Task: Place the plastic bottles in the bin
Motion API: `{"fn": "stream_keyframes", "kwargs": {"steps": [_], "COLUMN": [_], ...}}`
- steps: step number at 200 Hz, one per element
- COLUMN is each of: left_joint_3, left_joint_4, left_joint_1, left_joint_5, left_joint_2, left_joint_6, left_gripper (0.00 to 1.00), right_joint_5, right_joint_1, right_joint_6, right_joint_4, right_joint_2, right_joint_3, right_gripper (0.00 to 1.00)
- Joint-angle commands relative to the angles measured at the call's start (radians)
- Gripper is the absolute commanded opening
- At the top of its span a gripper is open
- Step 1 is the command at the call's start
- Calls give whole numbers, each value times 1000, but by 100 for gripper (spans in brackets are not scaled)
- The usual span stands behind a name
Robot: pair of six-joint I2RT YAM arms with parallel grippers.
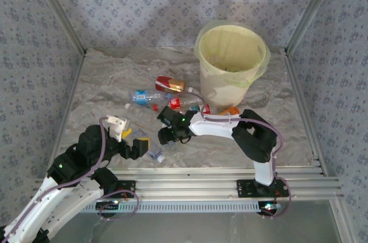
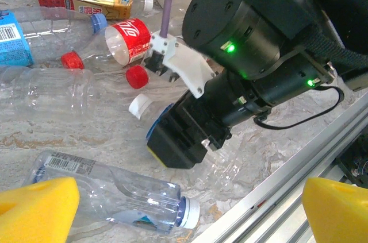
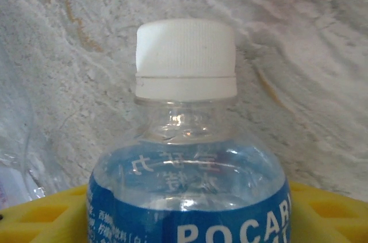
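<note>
Blue-labelled, white-capped bottle (image 3: 187, 208) lying on the marbled table (image 1: 103, 82) between the right gripper's (image 1: 170, 134) yellow fingers (image 3: 328, 214), grip not discernible, left gripper (image 2: 185, 214) spread wide above other bottles (image 1: 170, 85), cream bin (image 1: 221, 91) standing farther back to the right.

A marbled grey-beige table (image 1: 109, 79) sits between walls (image 1: 144, 2) covered in a blue-grey floral pattern. Slanting aluminium posts (image 1: 58, 10) mark the corners, and ribbed aluminium rails (image 1: 190, 175) run along its near edge.
</note>
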Motion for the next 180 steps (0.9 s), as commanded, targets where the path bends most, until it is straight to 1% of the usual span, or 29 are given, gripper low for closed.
{"fn": "stream_keyframes", "kwargs": {"steps": [1, 19, 24, 42, 45, 65, 88, 129, 142, 180], "left_joint_3": [-8, -9, -10, -16, -17, -21, -17, -21, -21, -25], "left_joint_4": [29, 43, 52, 74, 104, 160, 222, 336, 360, 381], "left_joint_1": [-3, -3, -4, -3, -3, -4, -4, -4, -5, -4], "left_joint_5": [23, 30, 34, 48, 50, 66, 78, 78, 70, 61], "left_joint_2": [-6, -7, -8, -7, -7, 2, 21, 61, 71, 90], "left_joint_6": [8, 9, 11, 22, 24, 41, 66, 146, 164, 183], "left_gripper": [100, 100, 100, 100, 100, 100, 100, 100, 100, 100], "right_joint_5": [25, 21, 20, 34, 40, 50, 56, 56, 34, -26], "right_joint_1": [-19, -30, -33, -42, -42, -60, -103, -226, -279, -431], "right_joint_6": [-18, -75, -86, -142, -150, -180, -230, -340, -371, -448], "right_joint_4": [13, 18, 15, -17, -24, -80, -136, -254, -277, -330], "right_joint_2": [-83, -135, -147, -214, -226, -311, -402, -503, -524, -533], "right_joint_3": [-31, -38, -71, -71, -71, -66, -55, 106, 155, 320], "right_gripper": [67, 66, 66, 66, 66, 66, 65, 65, 64, 64]}}
